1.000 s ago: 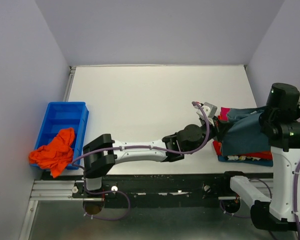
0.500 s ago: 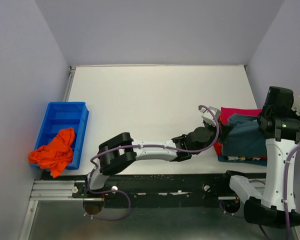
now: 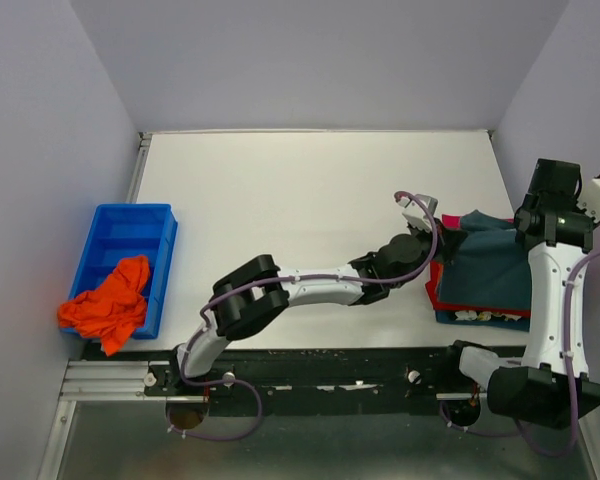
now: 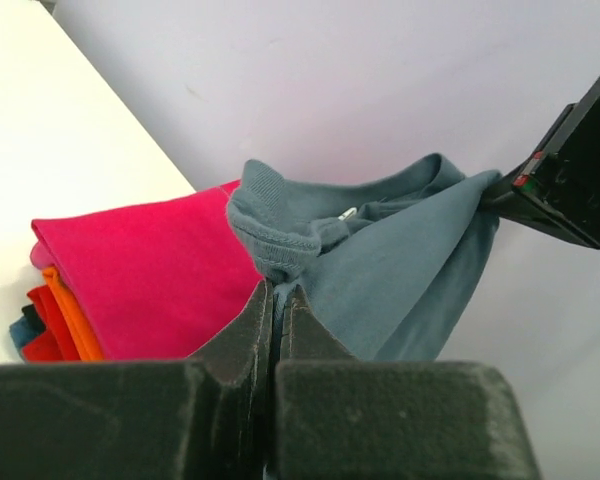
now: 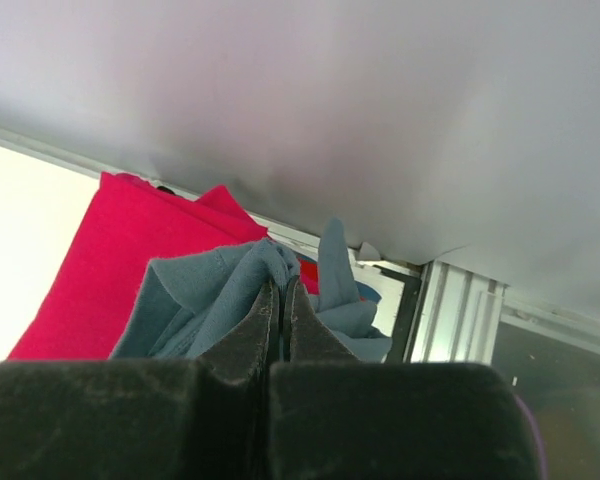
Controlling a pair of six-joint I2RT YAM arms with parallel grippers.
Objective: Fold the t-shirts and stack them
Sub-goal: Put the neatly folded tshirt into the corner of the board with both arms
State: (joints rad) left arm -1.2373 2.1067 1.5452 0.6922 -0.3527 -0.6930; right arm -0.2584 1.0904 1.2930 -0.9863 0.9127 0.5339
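Note:
A slate grey-blue t-shirt [image 3: 485,265] hangs spread over a stack of folded t-shirts [image 3: 432,292] at the table's right edge. My left gripper [image 4: 277,290] is shut on the shirt near its ribbed collar, at the shirt's left end [image 3: 442,235]. My right gripper [image 5: 282,283] is shut on a bunched fold of the same shirt at its far right corner [image 3: 520,228]. A magenta-pink t-shirt [image 4: 150,280] tops the stack, with orange and red layers [image 4: 65,320] below it. Another bright orange t-shirt [image 3: 108,305] lies crumpled over the rim of the bin.
A blue plastic bin [image 3: 130,225] stands at the table's left edge. The side wall rises close behind the stack on the right. A black rail [image 3: 330,360] runs along the near edge. My left arm stretches across the front of the table.
Both arms have shifted while keeping their grip. The left arm's elbow swung right, the right wrist moved lower, and the grey-blue shirt now lies flatter over the stack.

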